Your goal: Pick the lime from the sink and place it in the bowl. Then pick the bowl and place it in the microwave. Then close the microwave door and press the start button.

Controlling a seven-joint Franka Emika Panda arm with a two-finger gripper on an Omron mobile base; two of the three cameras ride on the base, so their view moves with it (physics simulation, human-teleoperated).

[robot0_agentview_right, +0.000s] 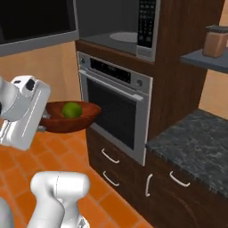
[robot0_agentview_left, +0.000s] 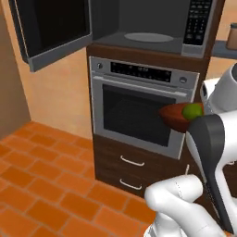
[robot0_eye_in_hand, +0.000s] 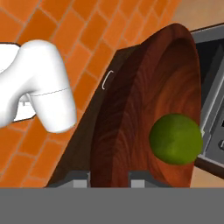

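A tall dark wood cabinet column [robot0_agentview_left: 111,162] filled the scene, with a steel wall oven [robot0_agentview_left: 139,106] at its middle and two drawers below. Above the oven, at twelve o'clock, sat the microwave [robot0_agentview_left: 152,23], its cavity exposed and its pale turntable visible. The microwave door [robot0_agentview_left: 48,30] hung swung out toward ten o'clock. In front of the oven, raised off the orange tiled floor [robot0_agentview_left: 37,185], the reddish-brown bowl [robot0_agentview_right: 71,119] was carried level. The fingers [robot0_eye_in_hand: 109,178] were closed on its rim, one on each side of the wall. The lime [robot0_agentview_right: 72,109] rested inside the bowl, near its centre.
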